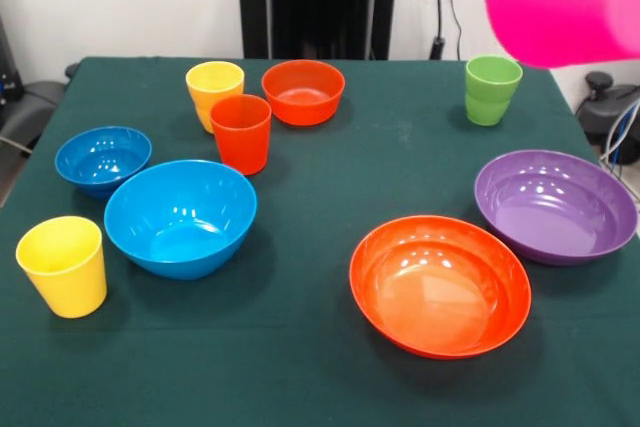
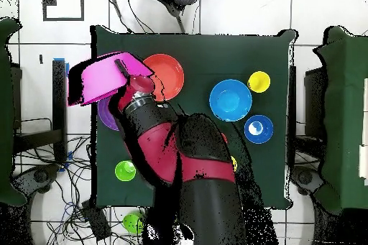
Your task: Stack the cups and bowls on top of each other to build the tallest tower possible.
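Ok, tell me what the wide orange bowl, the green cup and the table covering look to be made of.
The wide orange bowl looks like glossy moulded plastic: bright spots of light glint inside it. The green cup looks like plastic too, opaque with a duller sheen and a stepped wall. The table covering seems to be dark green cloth, matte with no reflections, though the weave can't be made out.

I see a matt dark green cloth (image 1: 330, 177) over the table, soft-looking and without shine. The bowls look like smooth, glossy plastic — the wide orange bowl (image 1: 440, 285), purple bowl (image 1: 555, 205) and medium blue bowl (image 1: 181, 217) all carry bright glints inside. The cups — yellow (image 1: 62, 265), orange-red (image 1: 241, 133), green (image 1: 492, 89) — read as smooth plastic with a duller sheen, and the pink bowl (image 1: 565, 2) looks satin-smooth.
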You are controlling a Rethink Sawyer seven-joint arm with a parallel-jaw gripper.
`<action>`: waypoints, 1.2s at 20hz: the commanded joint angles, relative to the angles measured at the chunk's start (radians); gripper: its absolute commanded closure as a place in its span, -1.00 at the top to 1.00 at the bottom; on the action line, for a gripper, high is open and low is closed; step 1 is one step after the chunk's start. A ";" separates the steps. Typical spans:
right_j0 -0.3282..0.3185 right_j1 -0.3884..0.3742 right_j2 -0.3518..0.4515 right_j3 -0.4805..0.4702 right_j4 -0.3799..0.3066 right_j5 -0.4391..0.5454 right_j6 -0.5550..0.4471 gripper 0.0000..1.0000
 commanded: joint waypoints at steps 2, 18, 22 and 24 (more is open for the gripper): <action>0.024 0.032 -0.083 0.042 -0.029 -0.067 -0.308 -1.00; 0.035 0.113 -0.140 0.017 -0.087 -0.143 -0.382 -1.00; 0.023 0.139 -0.157 0.026 -0.067 -0.196 -0.440 -1.00; 0.018 0.151 -0.165 0.030 -0.060 -0.222 -0.467 -1.00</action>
